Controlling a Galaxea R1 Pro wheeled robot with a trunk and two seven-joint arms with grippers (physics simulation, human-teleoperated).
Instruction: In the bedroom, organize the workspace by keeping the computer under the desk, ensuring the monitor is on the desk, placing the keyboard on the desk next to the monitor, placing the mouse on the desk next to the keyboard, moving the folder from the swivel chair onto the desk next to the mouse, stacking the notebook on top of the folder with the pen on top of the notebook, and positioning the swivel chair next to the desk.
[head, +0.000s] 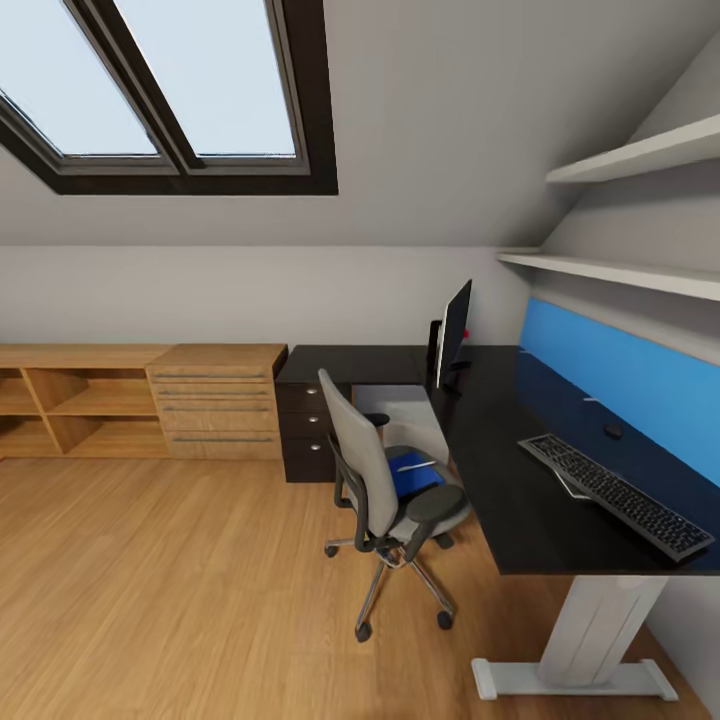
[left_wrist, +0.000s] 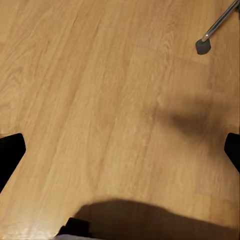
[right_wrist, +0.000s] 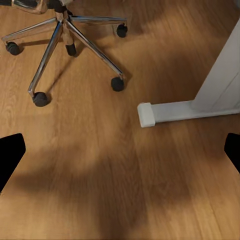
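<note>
From my head I am seeing the chair (head: 385, 500) standing beside the counter (head: 520, 480), carrying the folder (head: 412, 472) on its seat, with the monitor (head: 453, 330), keyboard (head: 615, 493) and mouse (head: 613, 431) lying on the counter. My left hand (left_wrist: 120, 150) is hanging wide open and empty over the floor (left_wrist: 100, 100). My right hand (right_wrist: 120, 150) is likewise spreading empty above the floor, near the chair's castors and the counter's white foot (right_wrist: 170, 112).

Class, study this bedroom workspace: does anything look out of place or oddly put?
Yes. A blue folder lies on the swivel chair seat, with a pale pen on it, rather than on the desk. The keyboard sits skewed near the desk's front edge, far from the monitor.
</note>
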